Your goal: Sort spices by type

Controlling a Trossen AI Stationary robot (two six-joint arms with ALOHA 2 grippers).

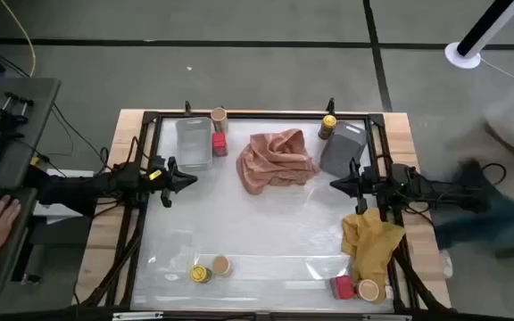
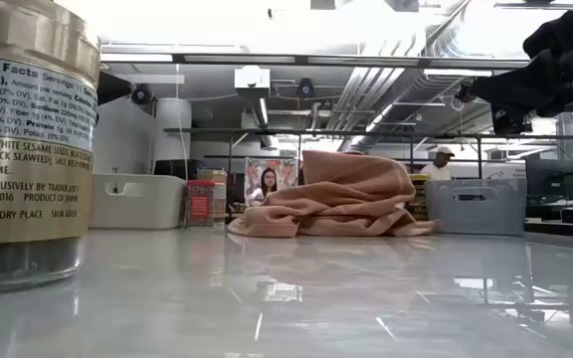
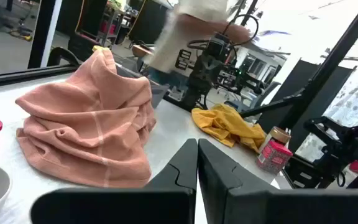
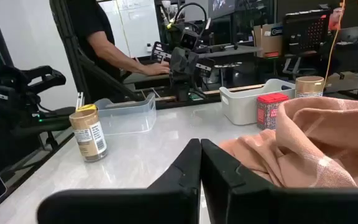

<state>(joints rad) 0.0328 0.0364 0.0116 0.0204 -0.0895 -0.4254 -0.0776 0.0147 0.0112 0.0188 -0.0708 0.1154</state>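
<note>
Seven spice containers sit spread around the pink cloth [image 1: 277, 159], the landmark at the table [image 1: 239, 223] centre. Far-left of the cloth, a tan-lidded jar [image 1: 219, 116] and a red box [image 1: 219, 142] stand just beside the clear tray [image 1: 194, 143]. Far-right of it, a yellow-lidded jar [image 1: 328, 123] stands against the grey tray [image 1: 344, 148]. Near-left of the cloth, well apart from it, a yellow-lidded jar [image 1: 201, 274] and a tan-lidded jar [image 1: 221, 265] stand side by side. Near-right, below the yellow cloth [image 1: 371, 241], a second red box [image 1: 344, 287] touches a third tan-lidded jar [image 1: 368, 290]. Left claw [image 1: 188, 179] hovers left of the pink cloth, fingers pressed together, holding nothing. Right claw [image 1: 335, 185] hovers right of the cloth, fingers likewise pressed together and empty.
</note>
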